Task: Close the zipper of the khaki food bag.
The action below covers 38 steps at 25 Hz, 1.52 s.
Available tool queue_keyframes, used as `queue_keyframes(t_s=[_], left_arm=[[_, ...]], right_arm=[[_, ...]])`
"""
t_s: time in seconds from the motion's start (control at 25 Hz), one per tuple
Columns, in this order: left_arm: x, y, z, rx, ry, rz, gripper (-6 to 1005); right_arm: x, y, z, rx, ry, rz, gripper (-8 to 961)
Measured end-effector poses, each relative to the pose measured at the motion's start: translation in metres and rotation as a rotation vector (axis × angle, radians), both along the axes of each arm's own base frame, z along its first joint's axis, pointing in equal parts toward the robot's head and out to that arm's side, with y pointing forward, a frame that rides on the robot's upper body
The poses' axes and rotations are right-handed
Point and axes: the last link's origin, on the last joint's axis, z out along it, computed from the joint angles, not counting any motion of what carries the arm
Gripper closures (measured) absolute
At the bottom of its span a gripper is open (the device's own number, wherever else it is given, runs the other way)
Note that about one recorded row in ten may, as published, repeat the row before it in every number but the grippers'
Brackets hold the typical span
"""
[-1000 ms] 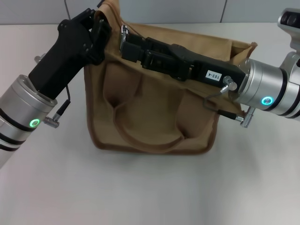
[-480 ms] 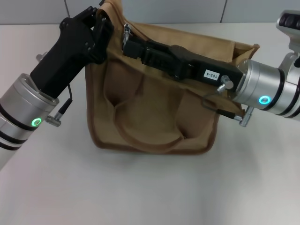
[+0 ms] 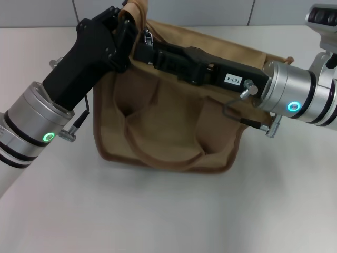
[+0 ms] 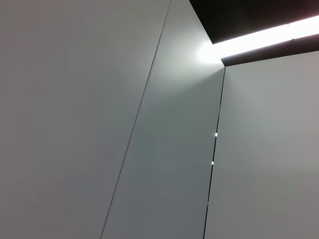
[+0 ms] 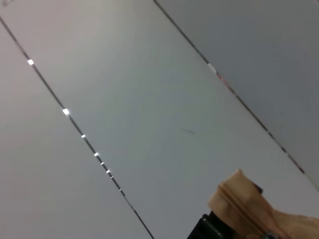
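Note:
The khaki food bag (image 3: 168,116) stands in the middle of the white table, with one strap handle (image 3: 158,154) hanging down its front. My left gripper (image 3: 126,23) is at the bag's far left top corner, shut on the tan fabric end flap (image 3: 135,9). My right gripper (image 3: 143,46) reaches across the bag's top from the right, and its fingers close at the small silver pull tab (image 3: 148,37) near that same corner. The right gripper's body hides most of the zipper line. The right wrist view shows a tan fabric tip (image 5: 249,204).
The white table (image 3: 174,211) surrounds the bag, with grey wall panels behind it. The left wrist view shows only wall panels and a ceiling light strip (image 4: 259,37). The right arm's cable (image 3: 247,121) hangs by the bag's right side.
The left gripper has moved a little farther away and rightward. The bag's left top corner is still at about the same height. The pull tab stays at the left end.

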Motion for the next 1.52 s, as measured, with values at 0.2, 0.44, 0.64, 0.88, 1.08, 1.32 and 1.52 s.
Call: queue_keyframes(t_s=[0.2,0.44,0.64,0.88,1.08,1.32,1.52], left_arm=[[0.0,0.0,0.0,-0.001,0.002,0.0,917],[-0.001,-0.001,0.0,-0.002,0.002,0.001,912],[-0.002,-0.002,-0.001,-0.003,0.001,0.003,908],[-0.002,-0.002,-0.001,-0.004,0.0,0.006,904],[-0.004,-0.003,0.0,-0.002,-0.002,0.012,900],[-0.014,-0.007,0.005,0.028,-0.013,0.046,895],[-0.022,-0.01,0.01,0.053,-0.021,0.079,891]], right_arm=[[0.002,0.001,0.0,0.007,-0.003,-0.017,476],[0.003,0.002,0.0,0.01,-0.004,-0.024,481],[0.006,0.001,0.0,0.017,-0.004,-0.036,510],[0.007,0.001,0.0,0.023,-0.006,-0.036,740],[0.009,0.0,0.0,0.025,-0.005,-0.041,863],[0.022,-0.004,0.004,0.044,-0.004,-0.074,945],[0.033,-0.007,0.008,0.059,-0.008,-0.095,951]])
